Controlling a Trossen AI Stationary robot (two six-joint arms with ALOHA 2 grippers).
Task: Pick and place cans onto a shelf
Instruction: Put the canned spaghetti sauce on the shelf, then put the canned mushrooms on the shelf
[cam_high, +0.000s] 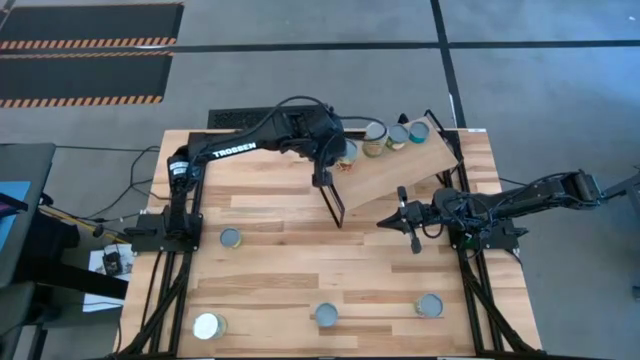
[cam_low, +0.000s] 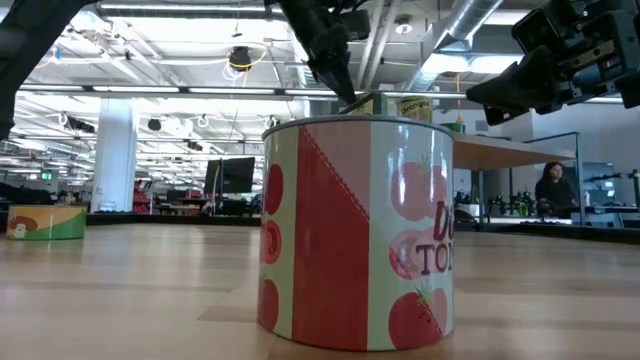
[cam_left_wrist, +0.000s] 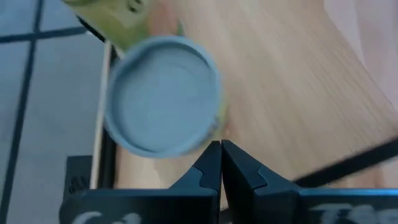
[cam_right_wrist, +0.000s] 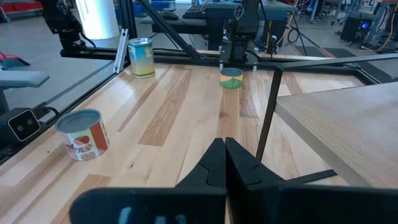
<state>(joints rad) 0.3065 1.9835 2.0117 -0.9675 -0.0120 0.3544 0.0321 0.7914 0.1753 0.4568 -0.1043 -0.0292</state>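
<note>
The shelf (cam_high: 400, 170) is a slanted light-wood board with a thin black frame (cam_high: 333, 205) at its left end. Several cans stand along its far edge (cam_high: 375, 137). The leftmost one (cam_high: 349, 150) shows its grey top in the left wrist view (cam_left_wrist: 161, 93). My left gripper (cam_high: 335, 166) is shut just beside this can, fingertips (cam_left_wrist: 221, 155) at its rim. My right gripper (cam_high: 385, 222) is shut and empty, level above the table near the shelf's near edge (cam_right_wrist: 224, 152). My left gripper's shut fingertips (cam_left_wrist: 214, 149) stand right at the near rim of the grey-topped can (cam_left_wrist: 202, 140), coming from above. I cannot tell whether they touch it. The can stands upright on the shelf board.
Several cans stand on the planked table: one at the left (cam_high: 230, 238), a white-topped one at the near left (cam_high: 208, 326), two near the front (cam_high: 326, 316) (cam_high: 430, 305). A red-and-white tomato can (cam_low: 355, 230) fills the low view. A person (cam_low: 550, 185) sits far behind.
</note>
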